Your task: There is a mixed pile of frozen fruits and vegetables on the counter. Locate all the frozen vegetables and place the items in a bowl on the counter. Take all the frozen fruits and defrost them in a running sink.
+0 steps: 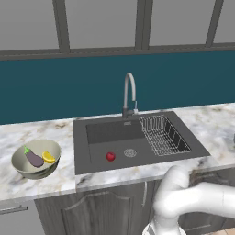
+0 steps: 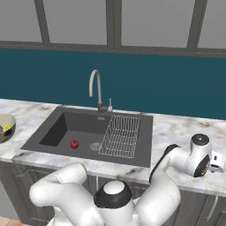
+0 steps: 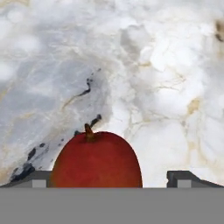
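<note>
I am holding the gripper [image 3: 109, 179] wide open with 1 red fruit [image 3: 97, 159] sitting at the lower centre of the hand view between its 2 tips on the counter [image 3: 166, 87], risking the round fruit rolling away if 1 tip is touching first.
</note>
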